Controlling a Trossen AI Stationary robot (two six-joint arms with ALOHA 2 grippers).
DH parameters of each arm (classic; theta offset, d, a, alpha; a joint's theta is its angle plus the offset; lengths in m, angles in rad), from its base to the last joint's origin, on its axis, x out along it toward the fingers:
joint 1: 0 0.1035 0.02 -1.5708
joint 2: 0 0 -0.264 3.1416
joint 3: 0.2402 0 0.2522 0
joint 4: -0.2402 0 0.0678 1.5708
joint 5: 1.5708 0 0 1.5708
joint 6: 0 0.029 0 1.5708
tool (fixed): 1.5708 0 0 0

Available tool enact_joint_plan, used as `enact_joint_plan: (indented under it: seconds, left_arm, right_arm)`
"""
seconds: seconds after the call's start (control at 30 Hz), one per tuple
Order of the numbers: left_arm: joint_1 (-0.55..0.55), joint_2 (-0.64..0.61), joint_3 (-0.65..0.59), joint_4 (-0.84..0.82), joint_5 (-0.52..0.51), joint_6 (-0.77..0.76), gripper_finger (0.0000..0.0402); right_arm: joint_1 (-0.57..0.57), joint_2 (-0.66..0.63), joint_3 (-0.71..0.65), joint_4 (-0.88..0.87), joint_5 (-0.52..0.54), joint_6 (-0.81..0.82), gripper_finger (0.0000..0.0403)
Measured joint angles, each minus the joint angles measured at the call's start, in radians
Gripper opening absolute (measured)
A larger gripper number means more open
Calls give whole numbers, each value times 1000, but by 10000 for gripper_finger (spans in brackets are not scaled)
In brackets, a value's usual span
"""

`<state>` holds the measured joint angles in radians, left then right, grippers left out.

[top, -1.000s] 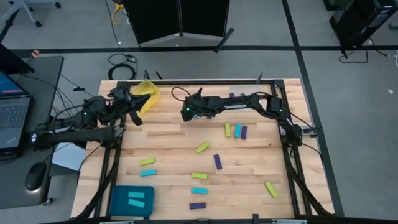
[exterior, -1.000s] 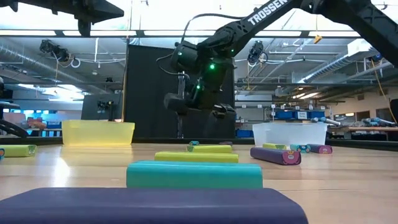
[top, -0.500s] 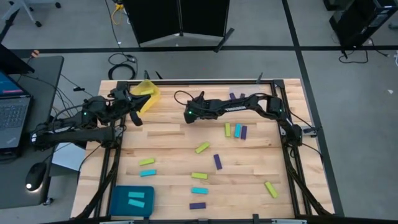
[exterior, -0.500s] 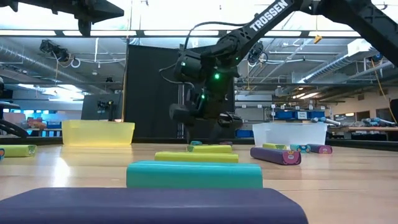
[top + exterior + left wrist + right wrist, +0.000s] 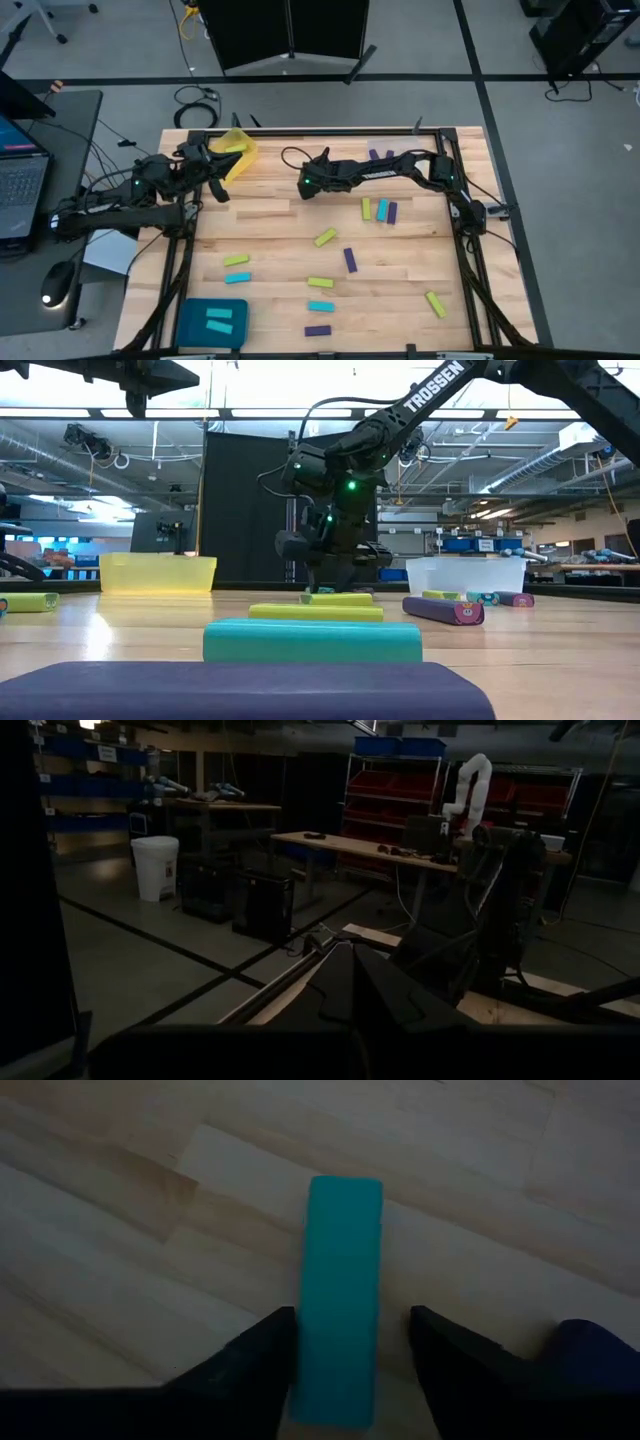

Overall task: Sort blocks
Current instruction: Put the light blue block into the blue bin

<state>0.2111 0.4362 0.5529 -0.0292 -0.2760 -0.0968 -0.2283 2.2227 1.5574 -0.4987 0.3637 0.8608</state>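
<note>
My right gripper point(image 5: 348, 1325) is open, low over the far middle of the table point(image 5: 306, 184). Its two dark fingers stand on either side of a cyan block point(image 5: 340, 1295) that lies flat on the wood, lengthwise between them. A narrow gap shows beside one finger, and I see no grip. In the low view only a cyan sliver point(image 5: 312, 589) shows under the gripper point(image 5: 335, 572). Other yellow-green point(image 5: 325, 238), cyan point(image 5: 320, 307) and purple point(image 5: 350, 260) blocks lie scattered on the table. My left gripper point(image 5: 212, 183) waits shut at the far left, beside the yellow tray point(image 5: 236, 150).
The teal tray point(image 5: 190, 325) at the near left corner holds two cyan blocks. The clear tray point(image 5: 465, 573) at the far right holds purple blocks point(image 5: 373, 155). Three blocks point(image 5: 380, 209) lie side by side right of the right gripper. Bare wood lies between the gripper and the yellow tray.
My right gripper has come down a little until its fingers hang just over the wood, shifting slightly toward the table's right and near side. No block has moved.
</note>
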Motion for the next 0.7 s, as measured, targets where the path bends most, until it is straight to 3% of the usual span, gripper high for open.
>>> enact_joint_plan:
  seconds: [0.23,0.7]
  left_arm:
    - [0,0,0,1,0,0,11]
    - [0,-6,0,8,0,-8,11]
  right_arm:
    - [-1,-1,2,-18,-25,-24,121]
    - [6,-35,-3,22,-47,-125,120]
